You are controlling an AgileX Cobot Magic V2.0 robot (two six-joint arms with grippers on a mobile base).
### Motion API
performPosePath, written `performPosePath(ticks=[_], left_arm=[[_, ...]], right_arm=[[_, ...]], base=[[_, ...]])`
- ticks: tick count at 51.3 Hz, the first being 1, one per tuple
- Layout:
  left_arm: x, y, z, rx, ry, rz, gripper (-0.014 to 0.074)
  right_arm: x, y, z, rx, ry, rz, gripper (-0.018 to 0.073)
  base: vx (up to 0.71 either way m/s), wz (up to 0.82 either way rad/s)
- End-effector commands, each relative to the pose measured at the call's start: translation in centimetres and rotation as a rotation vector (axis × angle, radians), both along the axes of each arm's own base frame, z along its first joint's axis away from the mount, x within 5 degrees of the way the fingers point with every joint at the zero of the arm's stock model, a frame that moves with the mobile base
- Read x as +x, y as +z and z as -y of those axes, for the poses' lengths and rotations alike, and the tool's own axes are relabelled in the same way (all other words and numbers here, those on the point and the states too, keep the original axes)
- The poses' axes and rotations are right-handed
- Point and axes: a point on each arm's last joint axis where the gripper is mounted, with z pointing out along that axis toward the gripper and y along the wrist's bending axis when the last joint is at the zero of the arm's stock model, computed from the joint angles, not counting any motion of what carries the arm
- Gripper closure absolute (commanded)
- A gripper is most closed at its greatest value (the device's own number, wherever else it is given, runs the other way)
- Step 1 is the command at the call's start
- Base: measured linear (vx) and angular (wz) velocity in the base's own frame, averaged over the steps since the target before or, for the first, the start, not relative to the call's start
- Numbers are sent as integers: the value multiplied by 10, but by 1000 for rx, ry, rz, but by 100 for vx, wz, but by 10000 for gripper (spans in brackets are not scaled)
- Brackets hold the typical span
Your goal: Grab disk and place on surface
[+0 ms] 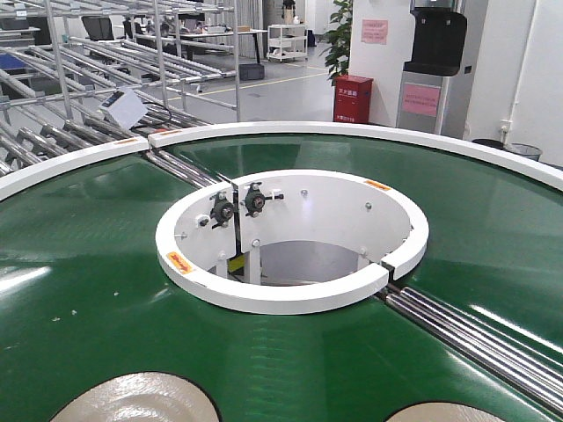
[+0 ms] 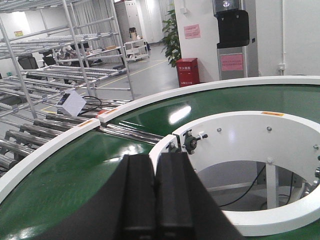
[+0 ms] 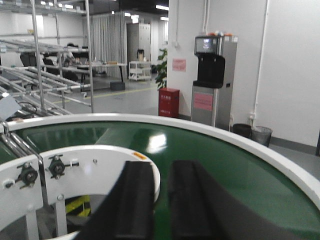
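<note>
Two pale beige disks lie flat on the green ring conveyor belt at the bottom of the front view, both cut off by the frame edge: one disk at lower left, another disk at lower right. Neither gripper appears in the front view. In the left wrist view my left gripper hangs over the belt's inner rim, its black fingers slightly apart and holding nothing. My right gripper hovers over the belt with a narrow gap between its fingers, empty. The surface is in view.
A white inner ring wall with bearing blocks surrounds the conveyor's hollow middle. A white outer rim borders the belt. Steel rollers cross it at right. Metal racks, a red box and a water dispenser stand behind.
</note>
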Motion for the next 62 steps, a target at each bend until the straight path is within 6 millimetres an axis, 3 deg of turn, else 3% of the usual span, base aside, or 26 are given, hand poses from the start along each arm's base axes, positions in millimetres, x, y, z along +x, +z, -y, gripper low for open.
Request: performPosePath(ticks=[1, 12, 17, 25, 31, 36, 40, 49, 55, 62], left_arm=[[-7, 22, -2, -28, 6, 130, 365], [-7, 22, -2, -28, 6, 129, 49], [-6, 21, -1, -32, 5, 123, -66], [-6, 20, -1, -161, -13, 78, -34], [-5, 14, 6, -119, -50, -100, 31], [-4, 13, 24, -35, -141, -172, 90], [-6, 14, 42, -77, -244, -198, 135], [-14, 1, 95, -35, -623, -408, 195], [-12, -4, 113, -127, -806, -474, 195], [14, -19, 112, -210, -794, -556, 195]], right_arm=[[-4, 15, 1, -19, -9, 76, 172], [-4, 13, 1, -14, -9, 47, -171], [-3, 12, 1, -13, -9, 44, -158], [-3, 11, -1, 68, 14, 31, -112], [0, 1, -11, 88, 84, -103, -43], [12, -11, -35, 73, 224, -221, 10], [20, -22, -60, 55, 358, -301, 38], [33, -55, -111, 83, 582, -570, 46], [39, -67, -124, 186, 640, -678, 46], [41, -73, -133, 213, 709, -724, 46]], base=[[0, 0], [0, 0], [0, 0], [0, 0], [0, 0], [0, 0], [0, 0], [0, 0], [0, 0], [0, 0]])
